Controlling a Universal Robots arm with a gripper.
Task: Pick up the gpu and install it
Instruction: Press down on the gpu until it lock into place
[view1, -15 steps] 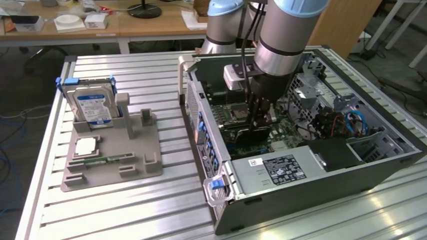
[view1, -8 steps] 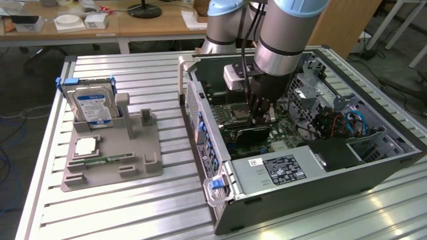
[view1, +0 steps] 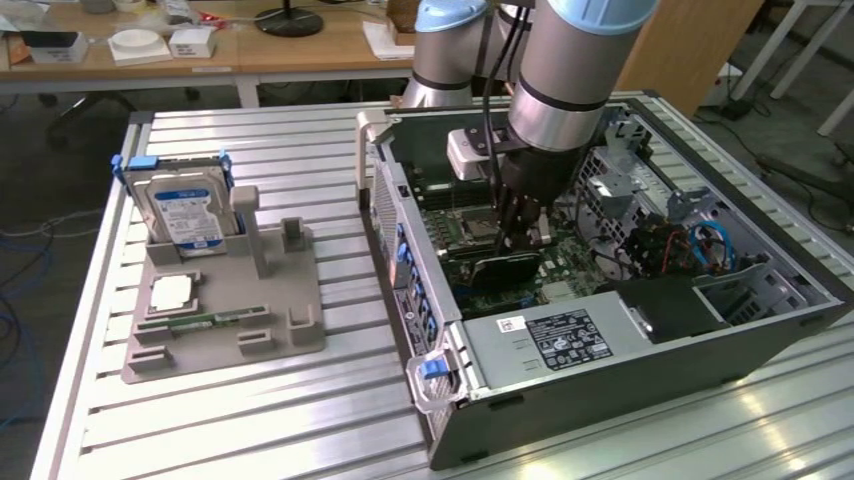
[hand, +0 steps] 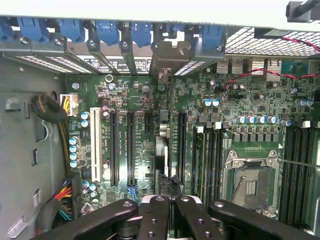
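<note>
Exterior view, left to right: a grey fixture (view1: 220, 310) holding a hard drive (view1: 187, 215), then the open computer case (view1: 601, 330). Inside it, the gripper (view1: 514, 235) pinches the gpu (view1: 494, 268) — held edge-down over the motherboard (hand: 150, 135) — amid its expansion slots (hand: 130, 147).

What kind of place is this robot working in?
Likely a robotics lab or workshop: an open computer case on a slatted metal table, a grey parts fixture holding a hard drive, cluttered desks behind.

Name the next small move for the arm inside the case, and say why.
Probably ease the gpu straight down: the fingers are closed on its top edge, and it stands upright over the motherboard slots inside the computer case. Whether it is seated cannot be told.
</note>
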